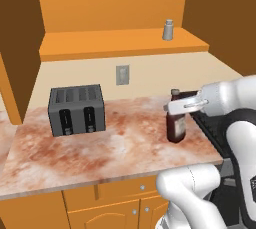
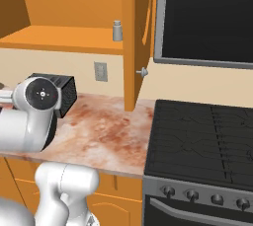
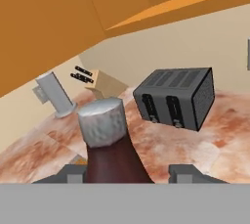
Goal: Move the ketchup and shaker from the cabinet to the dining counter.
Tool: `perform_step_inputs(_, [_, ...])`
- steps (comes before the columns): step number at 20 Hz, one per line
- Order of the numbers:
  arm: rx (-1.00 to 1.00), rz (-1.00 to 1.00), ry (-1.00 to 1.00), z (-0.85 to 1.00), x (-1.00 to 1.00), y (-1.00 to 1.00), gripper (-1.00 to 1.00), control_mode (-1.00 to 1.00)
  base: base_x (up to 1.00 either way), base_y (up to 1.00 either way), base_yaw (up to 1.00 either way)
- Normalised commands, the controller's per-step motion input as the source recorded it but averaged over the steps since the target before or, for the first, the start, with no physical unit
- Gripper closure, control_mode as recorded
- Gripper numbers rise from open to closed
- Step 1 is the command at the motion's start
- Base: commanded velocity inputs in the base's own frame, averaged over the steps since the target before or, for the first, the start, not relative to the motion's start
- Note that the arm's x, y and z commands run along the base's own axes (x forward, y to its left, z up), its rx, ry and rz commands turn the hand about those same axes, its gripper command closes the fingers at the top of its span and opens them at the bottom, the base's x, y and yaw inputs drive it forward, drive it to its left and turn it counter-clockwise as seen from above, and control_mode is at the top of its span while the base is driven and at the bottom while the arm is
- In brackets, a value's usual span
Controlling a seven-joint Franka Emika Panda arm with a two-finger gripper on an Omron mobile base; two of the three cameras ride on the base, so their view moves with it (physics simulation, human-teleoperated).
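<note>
Ketchup [image 1: 176, 128]: dark reddish-brown bottle, upright in the pincer, held in the air in front of the marble bench [image 1: 115, 143]. In the hand view the bottle's neck and grey-looking cap [image 3: 101, 122] rise between the two finger tips [image 3: 73, 174].

Pincer [image 1: 176, 107]: white hand reaching in from the right at the level of the bottle's neck, jaws partway apart with a finger on either side of the bottle. Whether the pads press on the bottle cannot be told.

Shaker [image 1: 168, 29]: small light-grey cylinder with a narrower cap, upright on the orange shelf [image 1: 120, 43] of the open cabinet [image 1: 115, 3], toward the shelf's right end, above and behind the ketchup.

Toaster [image 1: 76, 109]: dark grey, four slots, on the left part of the bench, well apart from the bottle.

Wall outlet [image 1: 122, 74]: grey plate on the beige wall between shelf and bench.

Knife block [image 3: 100, 82]: light wood with dark handles, far along the bench beyond the toaster, near a grey upright holder [image 3: 54, 95].

Cabinet door knob [image 2: 143, 72]: small, silver.
</note>
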Motion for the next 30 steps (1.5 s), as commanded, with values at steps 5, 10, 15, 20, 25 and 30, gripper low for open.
perform_step_inputs(5, [0.06,0.0,-0.04,-0.06,-0.34,0.0,1.0,-1.0,0.0,0.0,0.0])
perform_step_inputs(10, [0.0,0.0,-0.15,-0.29,0.0,0.0,1.0,-1.0,0.0,0.0,0.0])
perform_step_inputs(15, [0.0,0.01,-0.09,-0.1,0.02,0.01,1.0,-1.0,0.0,0.0,0.0])
perform_step_inputs(20, [0.0,0.0,0.0,0.0,0.0,0.0,1.0,-1.0,0.0,0.0,0.0])
perform_step_inputs(25, [0.0,0.0,0.0,0.0,0.0,0.0,1.0,-1.0,0.0,0.0,0.0])
perform_step_inputs(30, [0.0,0.0,0.0,0.0,0.0,0.0,1.0,-1.0,0.0,0.0,0.0])
